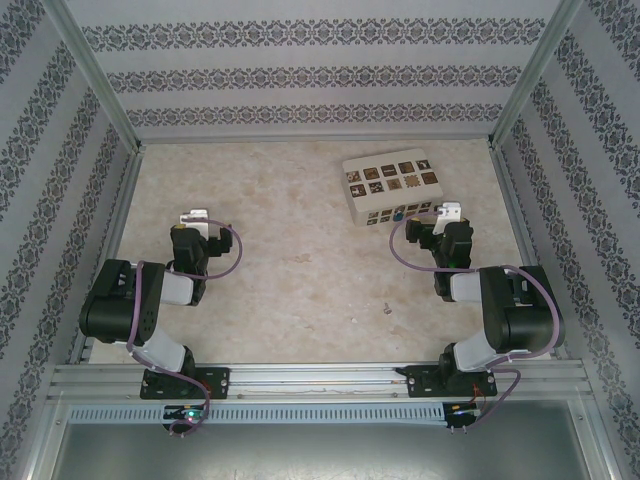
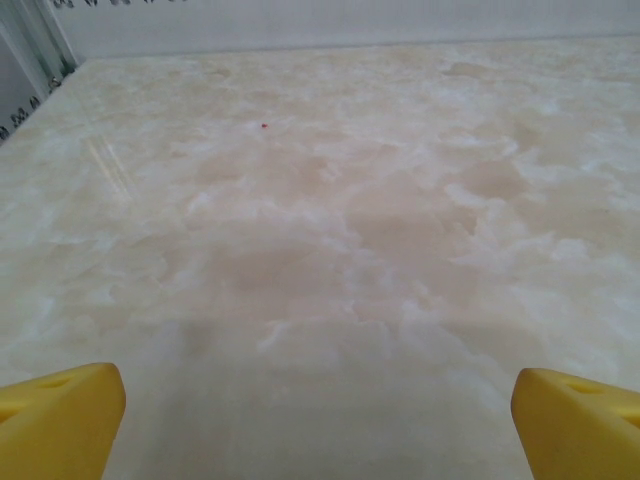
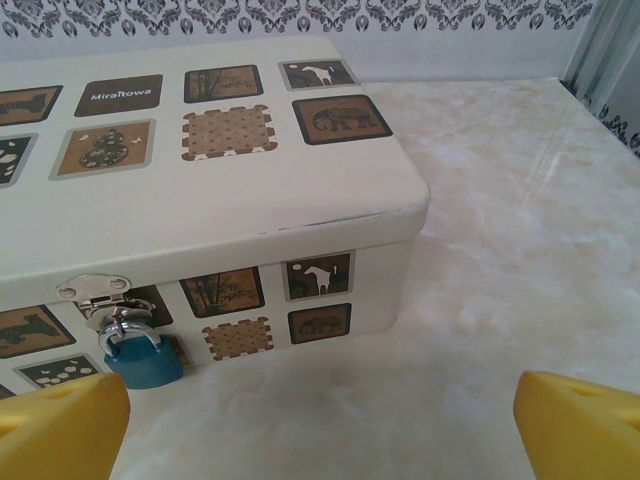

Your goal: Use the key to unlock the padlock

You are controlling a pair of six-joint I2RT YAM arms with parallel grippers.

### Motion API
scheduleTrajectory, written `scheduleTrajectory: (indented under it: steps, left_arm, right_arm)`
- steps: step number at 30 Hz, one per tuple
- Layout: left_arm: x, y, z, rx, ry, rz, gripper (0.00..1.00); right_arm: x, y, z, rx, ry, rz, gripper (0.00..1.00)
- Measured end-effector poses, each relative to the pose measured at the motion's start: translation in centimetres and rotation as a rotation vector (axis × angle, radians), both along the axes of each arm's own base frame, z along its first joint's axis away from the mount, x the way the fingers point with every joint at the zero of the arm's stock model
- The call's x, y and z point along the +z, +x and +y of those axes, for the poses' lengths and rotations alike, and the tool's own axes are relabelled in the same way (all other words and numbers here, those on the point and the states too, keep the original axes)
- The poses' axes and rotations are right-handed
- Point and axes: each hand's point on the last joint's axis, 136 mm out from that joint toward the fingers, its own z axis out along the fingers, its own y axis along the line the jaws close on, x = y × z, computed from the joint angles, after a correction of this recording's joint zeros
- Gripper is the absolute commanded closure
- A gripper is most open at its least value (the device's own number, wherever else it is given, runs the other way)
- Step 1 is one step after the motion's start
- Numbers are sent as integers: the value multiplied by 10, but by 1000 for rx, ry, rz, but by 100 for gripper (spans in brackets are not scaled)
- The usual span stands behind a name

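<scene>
Checked right gripper point(image 3: 320, 430): fully released, yellow fingertips point(image 3: 62, 425) at both lower corners of the wrist view, nothing between them. Aimed low and close at the front wall of the cream box point(image 3: 250, 215).

Found the padlock point(image 3: 143, 358) just past the left fingertip, blue body hanging from the silver hasp point(image 3: 95, 289) on the box front, shackle through the loop. Cannot tell whether the body touches the table. Keyhole not visible. Judged this pose as a pre-grasp for steadying the lock body, since a dangling lock would swing under a key.

Checked left gripper point(image 2: 320, 425): equally released, empty, pointed over bare marbled table point(image 2: 330, 230).

Located the key point(image 1: 385, 308) from the top camera: small grey speck on the table between the 2 arms, nearer the right arm's side, detail too small to confirm. Lies well apart from both grippers and from the lock.

Judged task at its start: key not yet picked up, lock shut. Expect a thin key lying flat on a hard surface to need a careful pinch.
</scene>
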Motion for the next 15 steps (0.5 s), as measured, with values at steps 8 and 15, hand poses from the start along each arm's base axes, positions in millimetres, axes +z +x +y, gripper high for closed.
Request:
scheduleTrajectory:
  steps: [8, 15]
  left_arm:
    - [77, -13, 7, 49, -29, -148, 1]
    - [145, -15, 2, 62, -185, -168, 1]
  right_arm:
    - [44, -10, 1, 0, 25, -54, 2]
    - [79, -6, 1, 21, 158, -12, 2]
